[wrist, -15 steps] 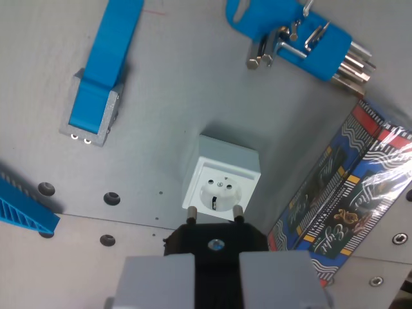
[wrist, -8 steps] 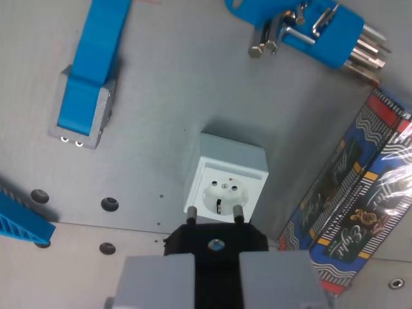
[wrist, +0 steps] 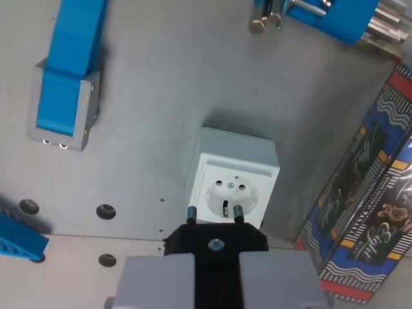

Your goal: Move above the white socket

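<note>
Here the pincer [wrist: 215, 222] grips a black plug [wrist: 215, 239], its two pins overlapping the near edge of the white socket [wrist: 233, 183] on the grey surface [wrist: 148, 129].

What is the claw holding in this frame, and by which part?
A black plug, clamped by its body between the grey fingers. Its two metal pins point toward the white socket.

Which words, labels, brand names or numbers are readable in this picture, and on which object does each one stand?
Patterned box: gold ornamental script on its dark panels, too blurred to read.
White socket: no text visible.
Blue and grey block: no text visible.
Nothing in the wrist view can be quoted.
</note>
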Tool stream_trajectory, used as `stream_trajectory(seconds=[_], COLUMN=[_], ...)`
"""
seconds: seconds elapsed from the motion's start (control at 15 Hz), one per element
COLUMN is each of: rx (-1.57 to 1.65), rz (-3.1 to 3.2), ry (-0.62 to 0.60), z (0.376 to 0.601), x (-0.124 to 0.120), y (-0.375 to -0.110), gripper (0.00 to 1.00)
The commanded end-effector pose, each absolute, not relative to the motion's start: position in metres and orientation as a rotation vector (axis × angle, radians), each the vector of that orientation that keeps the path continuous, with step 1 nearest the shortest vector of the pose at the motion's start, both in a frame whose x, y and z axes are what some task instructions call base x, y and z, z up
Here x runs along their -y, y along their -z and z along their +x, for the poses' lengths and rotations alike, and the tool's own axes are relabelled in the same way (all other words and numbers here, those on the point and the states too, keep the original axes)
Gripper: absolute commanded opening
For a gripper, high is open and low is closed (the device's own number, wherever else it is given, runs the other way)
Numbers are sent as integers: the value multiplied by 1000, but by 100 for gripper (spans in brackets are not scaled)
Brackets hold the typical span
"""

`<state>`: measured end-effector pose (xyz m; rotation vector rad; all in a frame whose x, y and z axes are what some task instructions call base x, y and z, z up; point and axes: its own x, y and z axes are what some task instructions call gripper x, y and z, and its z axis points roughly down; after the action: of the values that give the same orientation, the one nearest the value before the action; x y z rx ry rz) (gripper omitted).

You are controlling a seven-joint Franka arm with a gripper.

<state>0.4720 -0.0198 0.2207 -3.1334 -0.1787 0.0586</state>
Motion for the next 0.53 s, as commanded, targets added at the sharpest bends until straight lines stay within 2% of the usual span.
stream_trajectory(seconds=[0.07, 0.53], rx=[-7, -95], rz=[-3116, -3108], ry=[134, 128], z=[459, 439], x=[24, 29], y=[-210, -176], gripper=[0, 0])
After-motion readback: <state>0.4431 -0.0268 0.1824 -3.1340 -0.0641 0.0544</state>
